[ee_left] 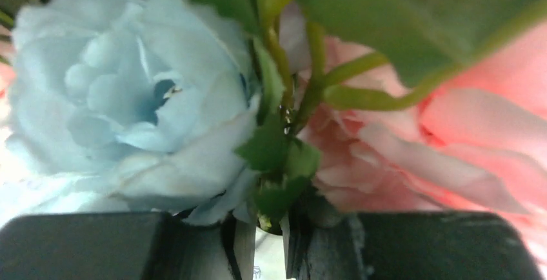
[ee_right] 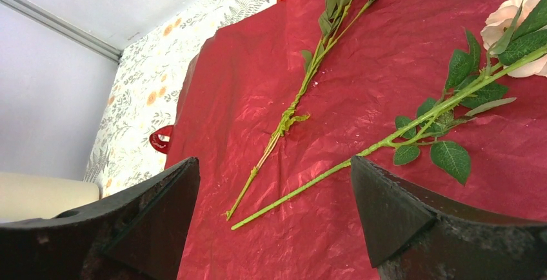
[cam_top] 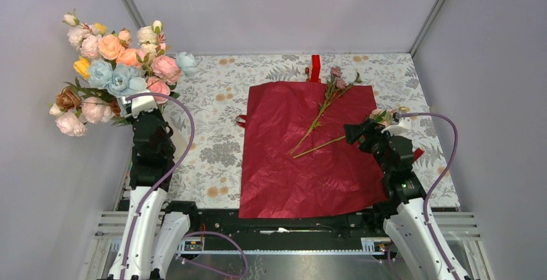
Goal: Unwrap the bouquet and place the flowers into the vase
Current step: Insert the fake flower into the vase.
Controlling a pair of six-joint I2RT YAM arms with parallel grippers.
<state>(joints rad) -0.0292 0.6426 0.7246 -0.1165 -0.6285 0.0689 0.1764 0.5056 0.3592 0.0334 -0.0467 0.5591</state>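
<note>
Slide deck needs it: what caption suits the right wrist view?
Open right gripper hovers above two long-stemmed flowers lying on unfolded dark red wrapping paper.

- Top view: bright, even light; faint soft shadows; slight sheen on red wrapping paper (cam_top: 303, 157).
- Left wrist view: pale blue flower (ee_left: 122, 99) blurred, washed out leftward.
- Right wrist view: stems (ee_right: 284, 120) sharp, near fingers (ee_right: 400, 209) soft.

- Wrapping paper (cam_top: 303, 157): dark red, crinkled all over, matt with a faint sheen along the creases.
- Flowers (ee_right: 309, 80) lying on it: smooth, plastic-looking green stems and matt leaves.
- Ribbon (ee_right: 160, 141) at the paper's nine o'clock edge: glossy red.
- Tabletop (cam_top: 213, 131): flat, matt, floral-printed covering.
- Right fingers (ee_right: 400, 215): black, matt, scuffed plastic.
- Pale blue bloom (ee_left: 122, 99): soft, cloth-like petals.
</note>
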